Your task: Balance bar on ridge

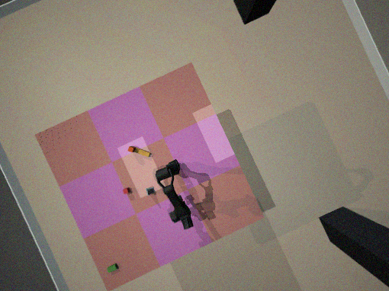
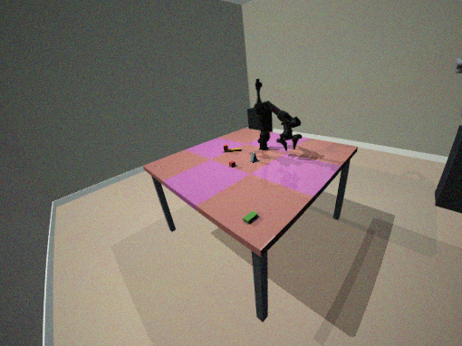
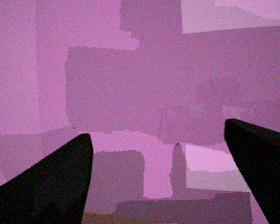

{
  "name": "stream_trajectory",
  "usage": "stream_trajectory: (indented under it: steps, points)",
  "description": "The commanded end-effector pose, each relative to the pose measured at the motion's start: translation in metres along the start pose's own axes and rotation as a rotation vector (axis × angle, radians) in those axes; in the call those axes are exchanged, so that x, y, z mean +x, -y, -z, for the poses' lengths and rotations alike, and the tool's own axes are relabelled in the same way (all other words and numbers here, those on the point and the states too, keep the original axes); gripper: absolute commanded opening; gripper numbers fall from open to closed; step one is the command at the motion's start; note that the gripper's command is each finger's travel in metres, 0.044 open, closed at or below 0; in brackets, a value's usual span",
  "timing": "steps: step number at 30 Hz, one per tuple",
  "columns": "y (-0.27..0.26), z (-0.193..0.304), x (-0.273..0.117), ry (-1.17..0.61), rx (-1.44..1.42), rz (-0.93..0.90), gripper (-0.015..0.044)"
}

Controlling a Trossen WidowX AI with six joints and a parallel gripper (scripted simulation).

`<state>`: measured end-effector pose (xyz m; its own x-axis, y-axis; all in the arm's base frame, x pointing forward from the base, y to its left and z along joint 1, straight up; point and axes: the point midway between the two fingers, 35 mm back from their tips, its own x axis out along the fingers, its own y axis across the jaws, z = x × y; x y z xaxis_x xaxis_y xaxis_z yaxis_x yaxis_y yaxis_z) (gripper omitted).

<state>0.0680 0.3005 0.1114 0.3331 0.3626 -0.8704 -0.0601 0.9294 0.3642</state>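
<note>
In the wrist view the gripper (image 1: 181,221) (image 2: 290,148) (image 3: 159,135) shows only as two dark fingers, cut off by the lower corners and side edges, with violet surface and overlapping shadows between them; the brown strip at the bottom edge is cropped too. From above, the arm (image 1: 176,199) (image 2: 277,112) hides part of the table (image 1: 103,224) (image 2: 272,189), and its fingertips are hard to separate from the dark links. Large dark shapes at the right of the top view run out of the picture. The yellow bar (image 1: 143,152) (image 2: 235,149) is small and grainy; whether the orange-red block (image 1: 131,148) (image 2: 226,148) at one end is joined to it cannot be made out. Bar position: on the table, well apart from the gripper and from the grey-blue ridge (image 1: 150,190) (image 2: 254,158). Its long axis, seen from above, slants from upper left, at the orange-red block, to lower right, nearer to sideways than to upright in the picture. In the exterior view it runs almost sideways, block end to the left. Gripper state: open, fingers well parted, holding nothing, above the table. A red cube (image 1: 126,190) (image 2: 232,164) sits near the ridge; a green block (image 1: 112,267) (image 2: 250,217) lies near a table corner.
</note>
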Motion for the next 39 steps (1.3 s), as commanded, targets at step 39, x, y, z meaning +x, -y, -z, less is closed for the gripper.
stream_trajectory:
  steps: [39]
  points:
    - [0.086,-0.136,0.007,-0.024,-0.494,0.255,0.0315]
